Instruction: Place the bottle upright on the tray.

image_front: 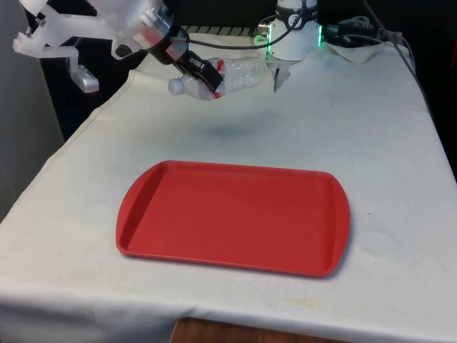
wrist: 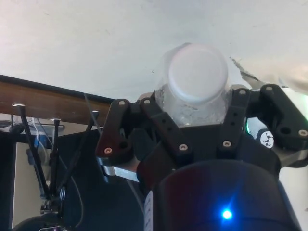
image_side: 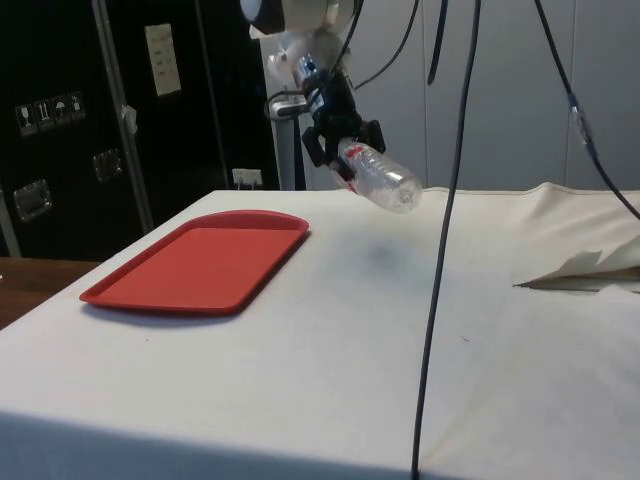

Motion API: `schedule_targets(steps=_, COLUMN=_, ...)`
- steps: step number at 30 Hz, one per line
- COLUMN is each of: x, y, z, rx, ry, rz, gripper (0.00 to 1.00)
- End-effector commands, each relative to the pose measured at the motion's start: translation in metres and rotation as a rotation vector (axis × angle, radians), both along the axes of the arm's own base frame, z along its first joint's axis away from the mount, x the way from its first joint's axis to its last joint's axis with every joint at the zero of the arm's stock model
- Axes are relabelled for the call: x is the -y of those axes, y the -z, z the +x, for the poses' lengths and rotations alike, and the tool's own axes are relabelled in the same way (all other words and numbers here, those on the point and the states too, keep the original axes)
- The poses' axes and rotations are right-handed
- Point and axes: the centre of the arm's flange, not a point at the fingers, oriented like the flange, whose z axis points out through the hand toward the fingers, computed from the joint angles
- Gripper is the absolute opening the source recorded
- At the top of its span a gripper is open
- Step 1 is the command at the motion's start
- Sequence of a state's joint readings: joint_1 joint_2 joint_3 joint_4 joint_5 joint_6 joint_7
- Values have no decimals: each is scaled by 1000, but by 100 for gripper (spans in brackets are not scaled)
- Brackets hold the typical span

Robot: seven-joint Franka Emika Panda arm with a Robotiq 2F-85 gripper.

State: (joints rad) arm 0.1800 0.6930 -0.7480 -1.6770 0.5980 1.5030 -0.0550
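The table (image_front: 371, 143), covered by a white cloth, is seen carrying a red rectangular tray (image_front: 233, 216), which is laid flat near the table's near edge, roughly midway between its two long sides. In the side view the tray (image_side: 197, 262) is shown bare, and an open stretch of cloth is seen between it and the spot below the bottle.

The black gripper (image_front: 207, 75) is held in the air above the far part of the table, toward the front view's left. In the side view the gripper (image_side: 340, 148) is seen well above the cloth, to the right of the tray.

A clear plastic bottle (image_front: 228, 77) with a white cap (image_front: 176, 86) is pinched between the jaws near its neck. The bottle (image_side: 380, 178) is carried tilted, close to lying on its side, and is touching neither cloth nor tray. In the wrist view the cap (wrist: 197, 72) is seen end-on, with the fingers (wrist: 240, 113) pressed against the bottle's sides.
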Motion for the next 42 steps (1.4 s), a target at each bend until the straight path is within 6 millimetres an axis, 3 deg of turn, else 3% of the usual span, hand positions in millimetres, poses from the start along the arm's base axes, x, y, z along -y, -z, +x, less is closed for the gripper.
schedule_targets(steps=1, x=1, y=-5, z=0, rx=2, ry=2, rz=-5, gripper=33)
schedule_targets(steps=7, x=2, y=-12, z=2, rx=7, ry=8, rz=-3, gripper=33)
schedule_targets(steps=22, x=5, y=-52, z=5, rx=40, ry=17, rz=-47, gripper=33)
schedule_targets(steps=42, x=4, y=-70, z=7, rx=90, ry=5, rz=-110, gripper=33)
